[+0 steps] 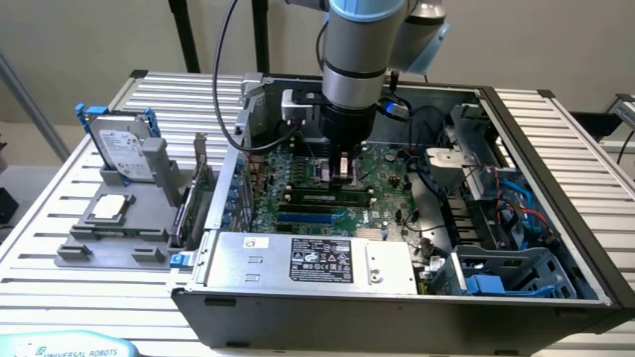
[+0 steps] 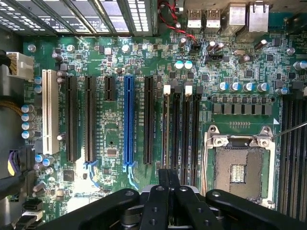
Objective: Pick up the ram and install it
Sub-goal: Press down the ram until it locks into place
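Exterior view: the arm reaches down into the open computer case (image 1: 585, 245), its end effector (image 1: 343, 165) low over the motherboard (image 1: 382, 175). A ram stick (image 1: 325, 198) lies seated in a slot just in front of the end effector, toward the power supply (image 1: 308, 256), its long axis running across the view.

Wrist view: the end effector (image 2: 169, 179), fingers pressed together with nothing visibly pinched, hangs over the memory slots (image 2: 180, 127) beside the empty CPU socket (image 2: 238, 170). The slots' long axes run straight away from the fingertips.
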Robot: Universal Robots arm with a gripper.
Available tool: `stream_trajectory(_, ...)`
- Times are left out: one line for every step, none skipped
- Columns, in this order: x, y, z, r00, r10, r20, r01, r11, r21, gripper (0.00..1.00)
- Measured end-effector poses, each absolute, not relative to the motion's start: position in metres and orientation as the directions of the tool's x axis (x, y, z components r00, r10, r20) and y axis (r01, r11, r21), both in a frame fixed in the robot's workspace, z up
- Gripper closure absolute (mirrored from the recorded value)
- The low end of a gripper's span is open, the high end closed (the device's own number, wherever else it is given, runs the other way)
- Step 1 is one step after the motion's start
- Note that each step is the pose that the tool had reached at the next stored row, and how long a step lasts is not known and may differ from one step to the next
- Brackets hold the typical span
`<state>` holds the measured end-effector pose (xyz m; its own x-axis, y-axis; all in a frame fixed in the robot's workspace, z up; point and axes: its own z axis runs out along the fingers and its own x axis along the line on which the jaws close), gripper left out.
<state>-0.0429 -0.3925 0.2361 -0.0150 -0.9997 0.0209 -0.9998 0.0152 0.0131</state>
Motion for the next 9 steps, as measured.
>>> stream_trajectory(-0.0431,-0.3925,0.2351,-0.015,-1.000,0.021,-1.000,0.016,0.013,0.89)
stream_trajectory(-0.0432,-0.3925,0.2341,-0.015,-1.000,0.021,-1.000,0.016,0.013,0.89)
stream_trajectory(-0.0433,-0.3925,0.2332,-0.015,-1.000,0.021,-1.000,0.016,0.013,0.89)
stream_trajectory(-0.0433,-0.3925,0.2322,-0.015,-1.000,0.021,-1.000,0.016,0.012,0.89)
stream_trajectory(-0.0434,-0.3925,0.2312,-0.016,-1.000,0.021,-1.000,0.016,0.012,0.89)
stream_trajectory(-0.0435,-0.3926,0.2305,-0.016,-1.000,0.021,-1.000,0.016,0.012,0.89)
stream_trajectory(-0.0437,-0.3926,0.2298,-0.016,-1.000,0.022,-1.000,0.016,0.012,0.89)
stream_trajectory(-0.0438,-0.3927,0.2290,-0.016,-1.000,0.022,-1.000,0.016,0.012,0.89)
stream_trajectory(-0.0439,-0.3926,0.2283,-0.016,-1.000,0.022,-1.000,0.016,0.012,0.89)
